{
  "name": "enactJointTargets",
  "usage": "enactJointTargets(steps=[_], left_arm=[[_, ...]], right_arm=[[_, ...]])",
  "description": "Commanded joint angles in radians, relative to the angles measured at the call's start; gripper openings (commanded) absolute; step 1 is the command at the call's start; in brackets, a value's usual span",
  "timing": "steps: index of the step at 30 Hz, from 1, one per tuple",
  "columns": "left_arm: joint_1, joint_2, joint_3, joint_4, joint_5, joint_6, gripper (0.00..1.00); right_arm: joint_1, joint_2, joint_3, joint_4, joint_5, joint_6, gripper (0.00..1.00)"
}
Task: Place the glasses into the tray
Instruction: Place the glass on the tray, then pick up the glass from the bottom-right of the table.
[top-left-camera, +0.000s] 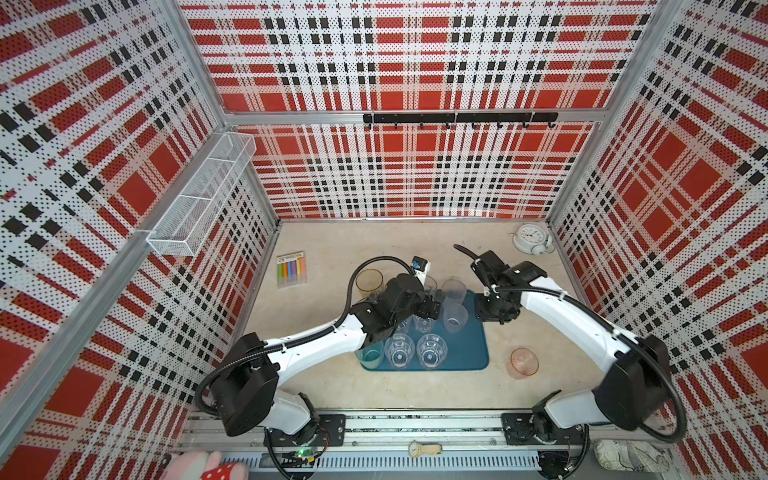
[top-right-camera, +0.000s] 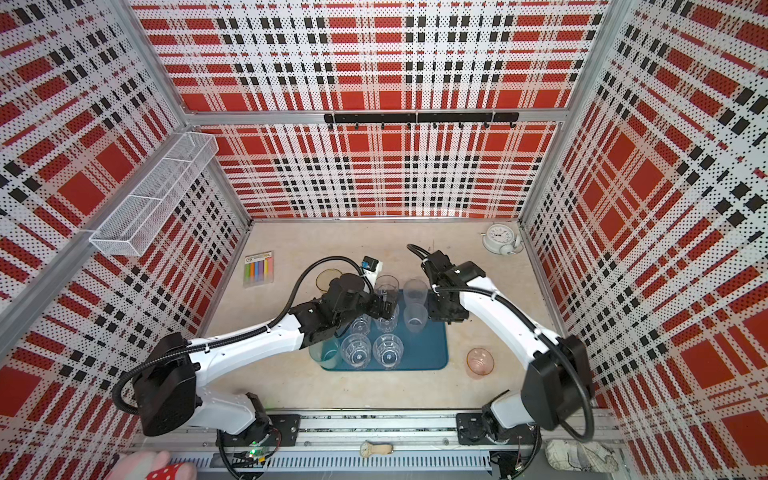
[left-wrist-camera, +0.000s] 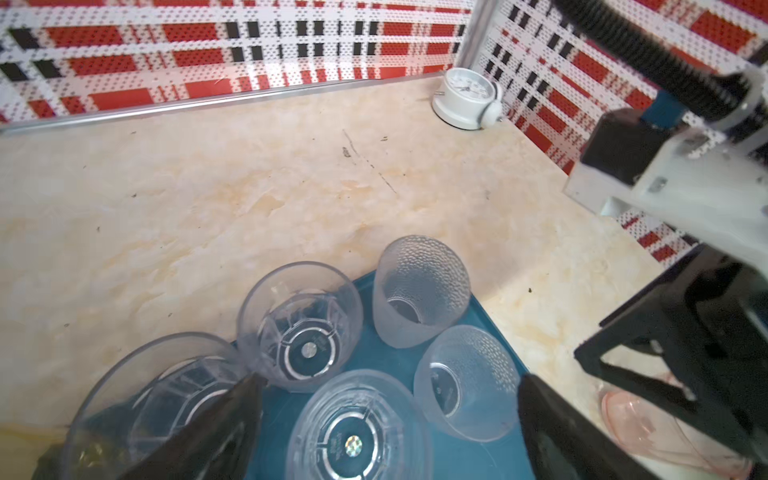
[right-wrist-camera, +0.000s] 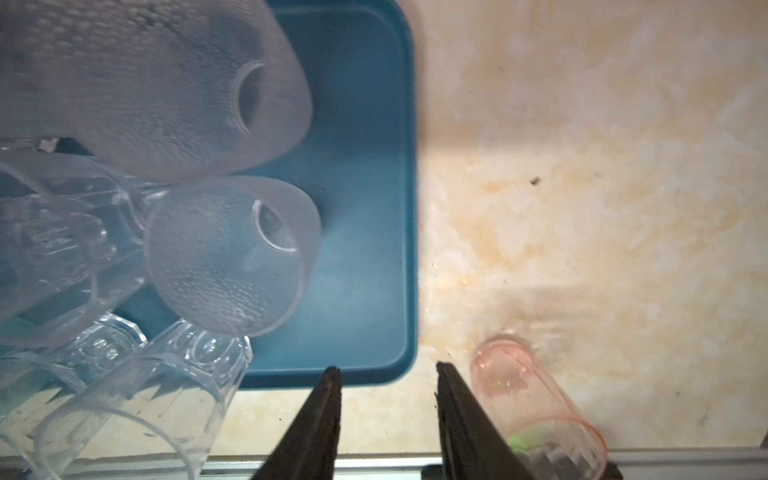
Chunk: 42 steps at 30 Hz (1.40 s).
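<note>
The pale marbled desk (top-left-camera: 332, 386) carries everything, and both arms reach in over it from the near rail. The left arm (top-left-camera: 316, 345) stretches across the left half of the tray. Its jaws are spread wide above the clear glasses there, and the left wrist view shows one clear faceted glass (left-wrist-camera: 357, 428) below the gap between them, gripped by neither. The right arm (top-left-camera: 557, 311) bends in from the other side. Its jaws stand partly apart with nothing between them, over bare desk just beside the tray's right edge.

The dark teal tray (top-left-camera: 473, 357) lies flat at the middle of the desk, its right edge bare. Two clear faceted glasses (top-left-camera: 432, 351) stand in its near row and a mint-green glass (top-left-camera: 370, 358) stands at its near left corner. Two frosted glasses (top-left-camera: 456, 318) stand one behind the other toward its far edge. An amber glass (top-left-camera: 369, 280) sits off the tray, on the desk beyond its far left corner. A pink glass (top-left-camera: 524, 363) sits on the desk to the tray's right.

A white alarm clock (top-left-camera: 532, 239) is in the far right corner, and a pack of coloured sticks (top-left-camera: 291, 268) lies by the left wall.
</note>
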Motion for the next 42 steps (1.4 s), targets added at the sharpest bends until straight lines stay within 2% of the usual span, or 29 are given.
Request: enactJointTargets(steps=[1,9,16,24,32,42], left_arm=[[-0.079,0.043,0.044,0.059,-0.031,0.100,0.98],[-0.162,0.143,0.114,0.074,-0.026,0.124,0.98],[-0.165,0.152,0.106,0.079,-0.048,0.135,0.98],[-0.169,0.177,0.105,0.068,-0.050,0.154,0.98],[-0.173,0.217,0.139,0.018,-0.083,0.150,0.98],[-0.159,0.185,0.152,-0.008,-0.116,0.143,0.98]], right_arm=[[-0.019,-0.102,-0.072,-0.081,0.018,0.090,0.42],[-0.071,-0.303,-0.255,-0.118,-0.015,0.156,0.45],[-0.103,-0.306,-0.380,-0.031,-0.028,0.148,0.45],[-0.109,-0.304,-0.431,0.021,-0.030,0.146,0.43],[-0.118,-0.267,-0.474,0.119,-0.042,0.141,0.28],[-0.122,-0.254,-0.431,0.108,-0.033,0.119,0.09]])
